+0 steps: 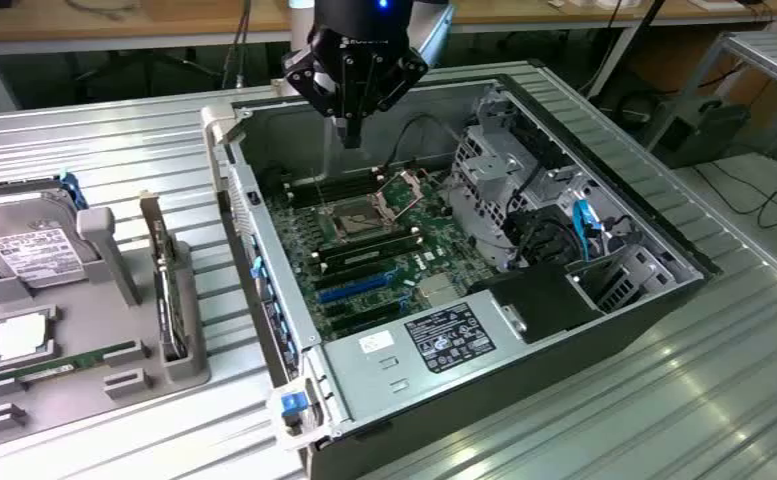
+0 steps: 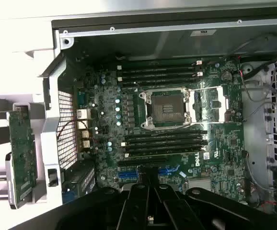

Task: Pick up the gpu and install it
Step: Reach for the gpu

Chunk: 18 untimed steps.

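Observation:
The gpu point(image 1: 164, 285) stands on edge in a slot of the grey holder point(image 1: 188, 375) at the exterior view's left, a thin dark card with its silver bracket at the far end. In the wrist view the gpu point(image 2: 22, 153) lies outside the case wall, apart from my fingers. My gripper point(image 1: 351, 138) hangs over the back of the open computer case point(image 1: 361, 360), above the motherboard point(image 1: 361, 240). The gripper point(image 2: 149, 211) is shut and holds nothing. Blue expansion slots point(image 2: 129, 173) sit on the motherboard point(image 2: 105, 105) just past my fingertips.
The holder also carries a silver hard drive point(image 1: 28, 250), a square processor chip point(image 1: 21, 335) and a green memory stick point(image 1: 61, 362). A drive cage point(image 1: 495, 170) and cables fill the case's right side. The ribbed metal table point(image 1: 708, 400) surrounds everything.

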### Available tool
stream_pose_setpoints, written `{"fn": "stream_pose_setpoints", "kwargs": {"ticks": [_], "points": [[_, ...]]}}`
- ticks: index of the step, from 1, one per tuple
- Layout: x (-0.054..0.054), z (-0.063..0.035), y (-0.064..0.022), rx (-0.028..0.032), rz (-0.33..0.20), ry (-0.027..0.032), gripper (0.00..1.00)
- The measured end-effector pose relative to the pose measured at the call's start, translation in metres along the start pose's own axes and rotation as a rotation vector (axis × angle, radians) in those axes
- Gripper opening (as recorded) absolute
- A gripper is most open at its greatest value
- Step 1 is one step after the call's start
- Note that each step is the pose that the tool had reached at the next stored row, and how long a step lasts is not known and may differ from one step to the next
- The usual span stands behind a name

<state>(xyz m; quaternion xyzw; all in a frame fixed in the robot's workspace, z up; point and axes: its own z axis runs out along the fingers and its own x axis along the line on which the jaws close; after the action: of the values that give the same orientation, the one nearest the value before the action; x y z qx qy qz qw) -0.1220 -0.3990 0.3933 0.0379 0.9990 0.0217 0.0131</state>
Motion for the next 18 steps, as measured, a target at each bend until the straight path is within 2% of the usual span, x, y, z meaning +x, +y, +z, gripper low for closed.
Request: {"fn": "stream_pose_setpoints", "kwargs": {"ticks": [10,18], "points": [[0.001,-0.0001,-0.0002,0.0001,0.000,0.0000,0.11],[0.043,-0.0014,-0.0087,0.0000,0.000,-0.0002,0.11]]}}
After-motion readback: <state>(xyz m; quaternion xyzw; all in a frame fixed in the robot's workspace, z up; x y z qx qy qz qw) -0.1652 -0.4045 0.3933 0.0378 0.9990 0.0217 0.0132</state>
